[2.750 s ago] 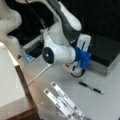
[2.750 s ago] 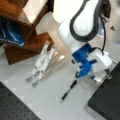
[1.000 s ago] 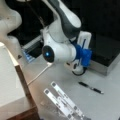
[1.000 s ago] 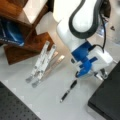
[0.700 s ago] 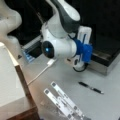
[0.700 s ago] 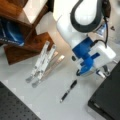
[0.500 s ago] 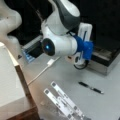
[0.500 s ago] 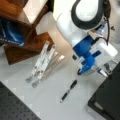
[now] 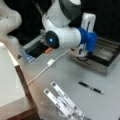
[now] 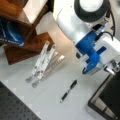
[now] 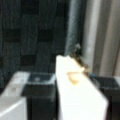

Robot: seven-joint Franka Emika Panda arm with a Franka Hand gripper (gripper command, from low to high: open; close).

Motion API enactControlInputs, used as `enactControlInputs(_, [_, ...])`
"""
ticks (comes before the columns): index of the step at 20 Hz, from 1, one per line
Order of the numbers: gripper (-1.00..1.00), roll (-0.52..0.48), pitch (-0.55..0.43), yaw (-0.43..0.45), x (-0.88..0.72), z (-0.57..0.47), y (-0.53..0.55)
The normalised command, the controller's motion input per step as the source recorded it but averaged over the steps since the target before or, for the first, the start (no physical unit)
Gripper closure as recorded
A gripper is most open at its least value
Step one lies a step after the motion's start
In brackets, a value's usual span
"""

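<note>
Wrist view tells the story here: the pincer looks clamped on the edge of the box's lid, with a dark finger tight against the lid's left side and the other against its right. Behind it there's dark patterned matting and some pale upright rails. I can't tell exactly what those rails are.

In a front view the pincer hangs high over the near edge of the grey box, at that view's right side of the counter. So the lid is in the grip, partly raised and still hinged to the box. The black pen lies well apart on the counter. The folded metal stand and the white cable are further off toward the left.

My take on doing this bit well:
- go slow, since the lid is hinged and has to pivot as it rises
- let the wrist turn with the lid as it swings up
- don't loosen the squeeze until the lid stands open
</note>
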Motion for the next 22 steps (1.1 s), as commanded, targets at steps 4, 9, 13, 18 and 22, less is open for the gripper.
enactControlInputs(4, [1.00, -0.147, 0.085, 0.127, 0.05, 0.34, 0.33])
enactControlInputs(9, [1.00, -0.159, 0.065, 0.095, 0.06, 0.29, 0.33])
enactControlInputs(13, [1.00, -0.168, 0.034, 0.060, 0.07, 0.24, 0.32])
enactControlInputs(18, [1.00, -0.160, 0.017, 0.021, 0.07, 0.18, 0.30])
enactControlInputs(22, [1.00, -0.133, 0.019, -0.014, 0.09, 0.16, 0.35])
